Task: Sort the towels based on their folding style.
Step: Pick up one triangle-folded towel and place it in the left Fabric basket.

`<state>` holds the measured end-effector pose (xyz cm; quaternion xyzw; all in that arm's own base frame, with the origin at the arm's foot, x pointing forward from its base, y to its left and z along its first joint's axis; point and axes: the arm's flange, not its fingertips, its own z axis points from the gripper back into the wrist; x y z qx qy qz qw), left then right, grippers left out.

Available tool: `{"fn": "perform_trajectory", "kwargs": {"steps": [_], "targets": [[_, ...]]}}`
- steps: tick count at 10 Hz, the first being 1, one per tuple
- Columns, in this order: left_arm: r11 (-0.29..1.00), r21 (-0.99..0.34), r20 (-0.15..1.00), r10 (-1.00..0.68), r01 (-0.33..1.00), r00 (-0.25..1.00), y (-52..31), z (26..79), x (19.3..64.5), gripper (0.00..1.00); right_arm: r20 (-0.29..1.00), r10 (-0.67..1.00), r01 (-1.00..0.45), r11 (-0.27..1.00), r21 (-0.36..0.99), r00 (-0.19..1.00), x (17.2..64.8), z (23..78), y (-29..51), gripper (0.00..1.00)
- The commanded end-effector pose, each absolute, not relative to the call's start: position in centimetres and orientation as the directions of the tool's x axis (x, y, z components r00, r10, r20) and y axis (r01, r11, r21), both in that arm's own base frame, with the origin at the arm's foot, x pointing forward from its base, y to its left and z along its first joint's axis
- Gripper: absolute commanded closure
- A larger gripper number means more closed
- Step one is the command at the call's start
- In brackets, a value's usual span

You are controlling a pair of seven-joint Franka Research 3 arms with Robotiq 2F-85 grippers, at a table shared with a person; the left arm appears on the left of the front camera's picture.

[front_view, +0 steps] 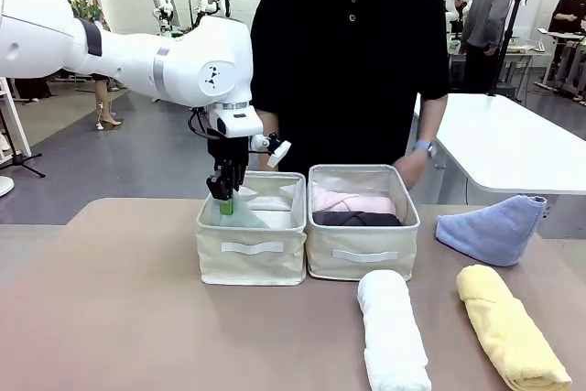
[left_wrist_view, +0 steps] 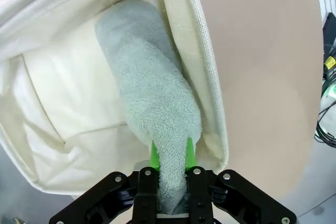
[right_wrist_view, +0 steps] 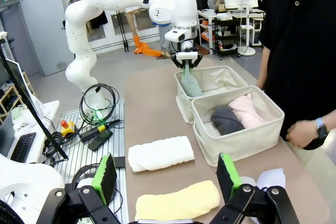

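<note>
Green cone towel [left_wrist_view: 149, 103], pinched at its tip by the left claw [left_wrist_view: 171, 157], extends below it into the left bin [left_wrist_view: 207, 72] (rolls [front_view: 352, 203] occupy the next bin [front_view: 363, 258]). Step: depositing. Next, likely: part jaws, lift. Right claw [right_wrist_view: 165, 178] spread.
</note>
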<state>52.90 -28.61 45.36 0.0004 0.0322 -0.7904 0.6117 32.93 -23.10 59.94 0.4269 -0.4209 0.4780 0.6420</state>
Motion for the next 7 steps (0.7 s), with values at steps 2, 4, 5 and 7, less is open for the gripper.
{"fn": "perform_trajectory", "kwargs": {"steps": [2, 4, 5, 7], "targets": [[-0.204, -0.023, -0.078, -0.976, 0.979, -0.205, -28.86, 43.47, 52.25, 0.81, 0.952, 0.250, -0.976, 0.170, 0.139, 0.179, 32.87, 59.93, -23.19, 0.00], [-0.233, 0.000, -0.068, -0.970, 0.972, -0.233, -28.83, 43.75, 51.83, 0.26, 0.952, 0.250, -0.976, 0.170, 0.139, 0.179, 32.87, 59.93, -23.19, 0.00], [-0.237, 0.009, -0.074, -0.969, 0.972, -0.236, -28.90, 44.00, 51.59, 0.23, 0.952, 0.250, -0.976, 0.170, 0.139, 0.179, 32.87, 59.93, -23.19, 0.00], [-0.241, 0.010, -0.086, -0.967, 0.971, -0.239, -28.90, 44.06, 51.55, 0.00, 0.952, 0.250, -0.976, 0.170, 0.139, 0.179, 32.87, 59.93, -23.19, 0.00]]}}
